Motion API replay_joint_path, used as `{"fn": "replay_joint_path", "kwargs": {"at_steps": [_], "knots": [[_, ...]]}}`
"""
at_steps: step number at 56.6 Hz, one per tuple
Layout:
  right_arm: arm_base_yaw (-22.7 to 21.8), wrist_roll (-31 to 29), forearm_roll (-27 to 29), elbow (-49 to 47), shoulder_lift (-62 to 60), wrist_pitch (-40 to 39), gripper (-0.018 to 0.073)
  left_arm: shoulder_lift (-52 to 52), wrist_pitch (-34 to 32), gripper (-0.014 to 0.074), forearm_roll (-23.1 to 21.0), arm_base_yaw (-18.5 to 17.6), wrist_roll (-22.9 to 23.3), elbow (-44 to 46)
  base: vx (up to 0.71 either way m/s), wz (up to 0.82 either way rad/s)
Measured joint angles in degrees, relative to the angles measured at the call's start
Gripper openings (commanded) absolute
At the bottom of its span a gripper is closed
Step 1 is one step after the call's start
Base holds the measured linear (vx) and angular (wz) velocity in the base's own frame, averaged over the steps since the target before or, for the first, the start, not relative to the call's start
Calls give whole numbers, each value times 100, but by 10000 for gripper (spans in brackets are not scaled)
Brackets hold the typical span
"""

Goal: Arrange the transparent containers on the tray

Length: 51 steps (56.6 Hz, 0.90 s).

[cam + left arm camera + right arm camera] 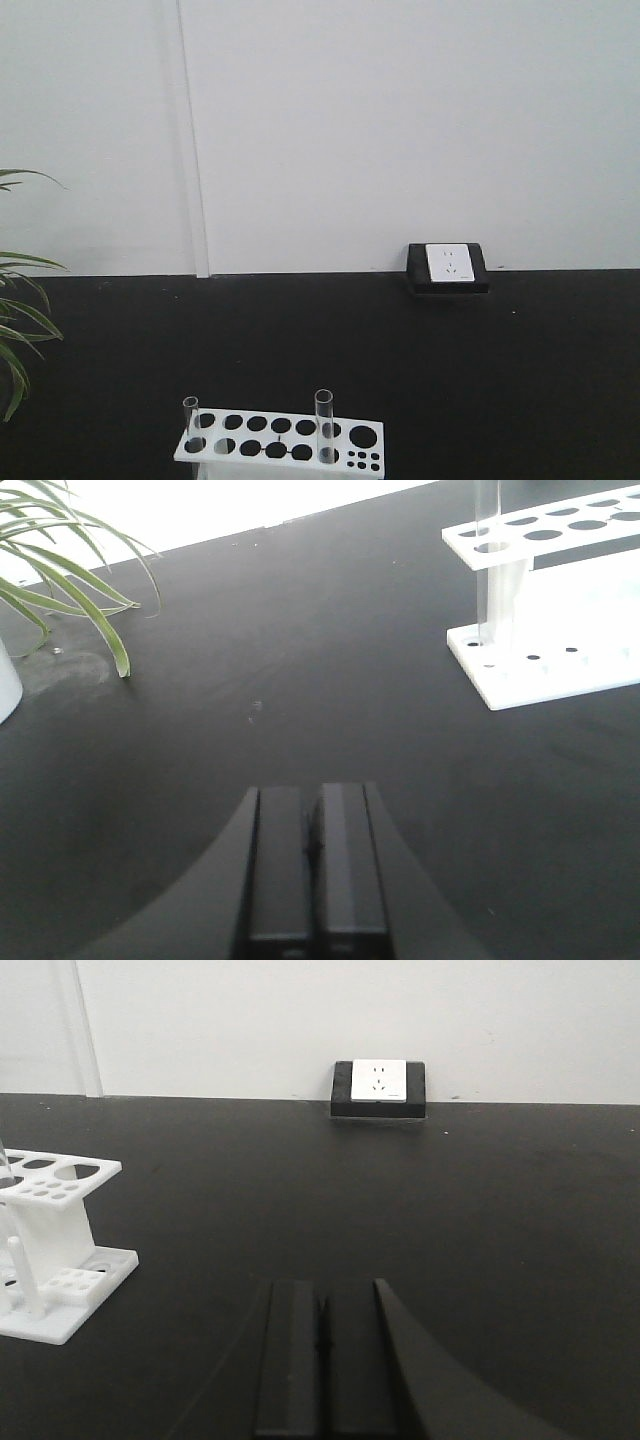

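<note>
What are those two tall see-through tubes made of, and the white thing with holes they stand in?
The tubes look like clear glass, though clear plastic is possible: you see the dark table through them, with shiny edges. The rack looks like smooth white plastic, in flat, evenly cut sheets.

Left black two-finger gripper (312, 798): bottom centre of the left wrist frame, pointing up-frame, roughly level. Its two flat rectangular pads are pressed face to face, with only a thin dark seam between them. The curved black housing flares out on both sides toward the bottom edge, wider at lower left.

Right black two-finger gripper (322, 1292): bottom centre of the right wrist frame, pointing up-frame in the same pose. Pads meet along a straight vertical seam. The housing edge sweeps out further toward the lower right corner.
</note>
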State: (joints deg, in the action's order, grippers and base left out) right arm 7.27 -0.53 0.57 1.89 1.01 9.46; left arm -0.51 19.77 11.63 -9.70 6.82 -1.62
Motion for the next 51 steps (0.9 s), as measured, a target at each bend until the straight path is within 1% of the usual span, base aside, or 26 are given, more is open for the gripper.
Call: {"fn": "replay_joint_path", "kwargs": {"at_steps": [51], "knots": [[0,0,0,0,0,5,-11,0,0,-7,26,0,0,0,0,0]]}}
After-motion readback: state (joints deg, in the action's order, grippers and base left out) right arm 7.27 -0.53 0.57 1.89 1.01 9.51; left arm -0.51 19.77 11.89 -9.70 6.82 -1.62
